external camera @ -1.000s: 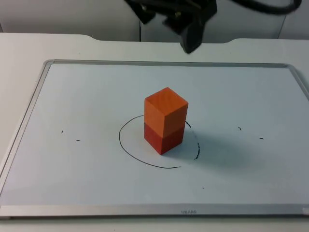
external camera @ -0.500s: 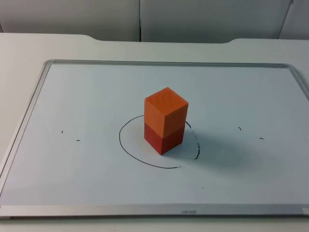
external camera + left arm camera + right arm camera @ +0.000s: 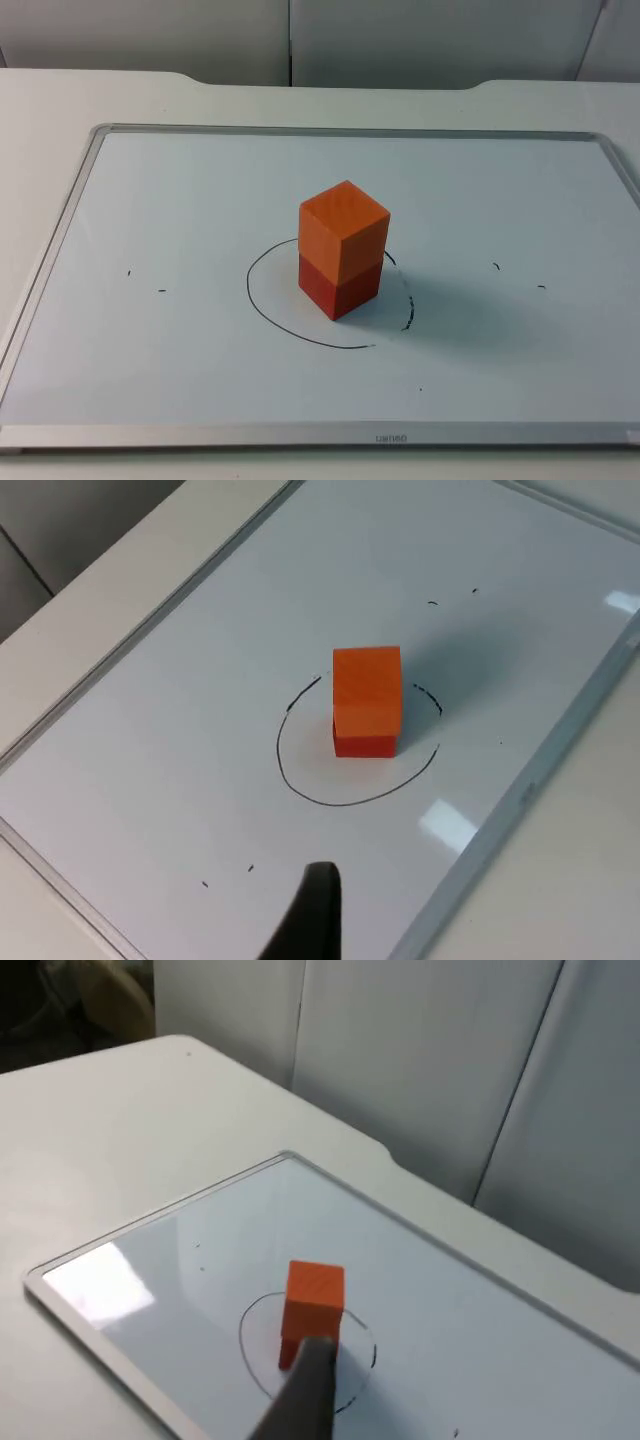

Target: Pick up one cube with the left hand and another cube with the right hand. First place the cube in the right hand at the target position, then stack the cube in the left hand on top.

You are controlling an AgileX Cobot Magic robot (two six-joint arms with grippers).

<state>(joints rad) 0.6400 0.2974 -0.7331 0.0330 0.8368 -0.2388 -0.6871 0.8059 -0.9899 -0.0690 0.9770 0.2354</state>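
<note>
I see the orange cube (image 3: 344,230) sitting on the red cube (image 3: 338,287), inside the drawn circle (image 3: 270,312) on the whiteboard (image 3: 180,200). Left gripper (image 3: 305,920) and right gripper (image 3: 300,1400) hang high above; both are empty, but I cannot tell whether they are open or closed.

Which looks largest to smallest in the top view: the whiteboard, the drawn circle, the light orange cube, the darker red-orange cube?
1. White metal-framed whiteboard.
2. Black hand-drawn circle.
3. Light orange top cube and darker red-orange bottom cube: alike in width; the lower one shows less only because the upper one covers its top.
</note>
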